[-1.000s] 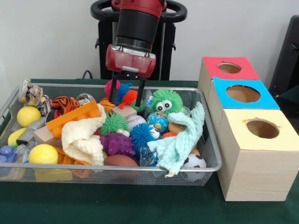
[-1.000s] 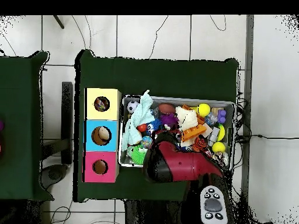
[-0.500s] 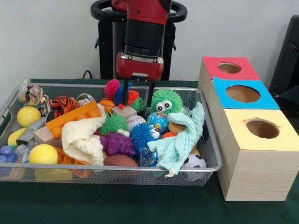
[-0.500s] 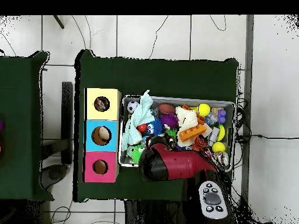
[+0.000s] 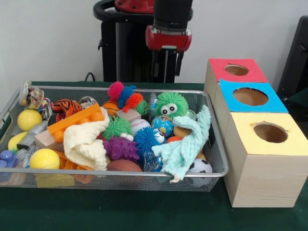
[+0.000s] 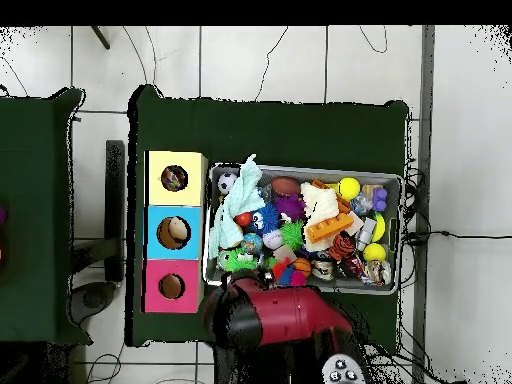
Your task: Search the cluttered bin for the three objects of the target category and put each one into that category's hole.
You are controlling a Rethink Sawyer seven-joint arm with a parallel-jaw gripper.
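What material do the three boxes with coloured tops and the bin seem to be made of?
The three boxes with red, blue and yellow tops look like pale unfinished wood: grain lines show on the sides. The tops may be painted or paper-covered. The bin looks like silver metal wire mesh, with a fine see-through grid and shiny rim.

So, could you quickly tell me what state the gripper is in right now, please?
Gripper: raised above the far rim of the bin, nothing visibly held; it is open.
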